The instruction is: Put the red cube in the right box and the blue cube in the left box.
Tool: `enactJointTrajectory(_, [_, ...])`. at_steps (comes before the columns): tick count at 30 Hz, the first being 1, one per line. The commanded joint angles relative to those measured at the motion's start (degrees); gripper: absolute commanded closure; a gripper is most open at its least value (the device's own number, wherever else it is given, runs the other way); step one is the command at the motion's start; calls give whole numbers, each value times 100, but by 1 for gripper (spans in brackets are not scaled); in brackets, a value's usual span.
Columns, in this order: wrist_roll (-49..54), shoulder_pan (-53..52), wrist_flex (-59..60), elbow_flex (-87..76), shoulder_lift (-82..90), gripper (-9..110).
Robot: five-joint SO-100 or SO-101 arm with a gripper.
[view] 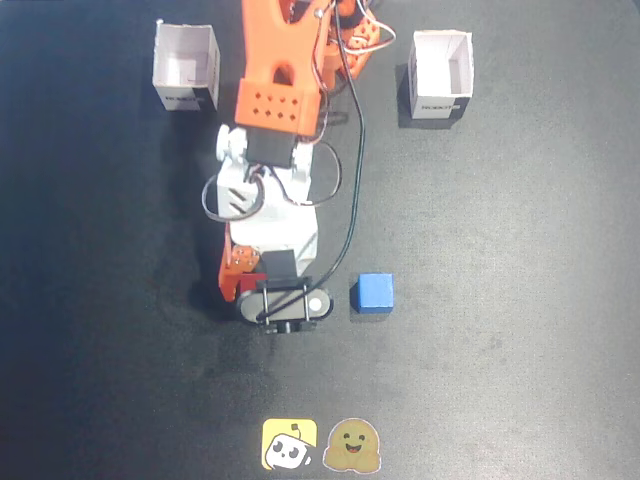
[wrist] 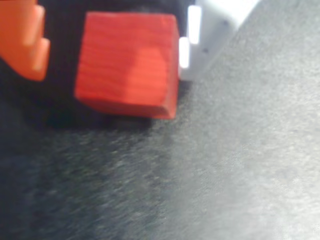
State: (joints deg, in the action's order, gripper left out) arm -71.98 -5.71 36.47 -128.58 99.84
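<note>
Claw (wrist: 112, 60): reaching down onto the dark surface (view: 520, 300) near its middle, a little toward the left edge in the fixed view; its fingers stand apart with the red cube between them. The white finger (wrist: 200, 37) touches the cube's right face in the wrist view; the orange finger (wrist: 25, 40) sits off its left face with a dark gap between, so it is not clamped.
Red cube (wrist: 127, 70): resting on the surface between the fingers; in the fixed view only a sliver of red (view: 247, 281) shows at the left of the claw.
Blue cube (view: 375, 292): on the surface just right of the claw in the fixed view, apart from it, near the middle of the surface.
Box at far left corner (view: 186, 66): white, open at the top, dark print on its near side, well apart from both cubes.
Box at far right (view: 441, 75): white, open at the top, dark print on its near side, toward the far edge.
Arm (view: 285, 70): orange and white, coming in from the far edge between the two boxes.
Stickers (view: 320, 445): two small face stickers at the near edge, side by side.
</note>
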Motion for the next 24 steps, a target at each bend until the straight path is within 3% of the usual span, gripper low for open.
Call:
enactJointTrajectory(1, [-62, 70, -79, 290, -9, 80])
enactJointTrajectory(24, [-35, -9, -703, -396, -334, 80])
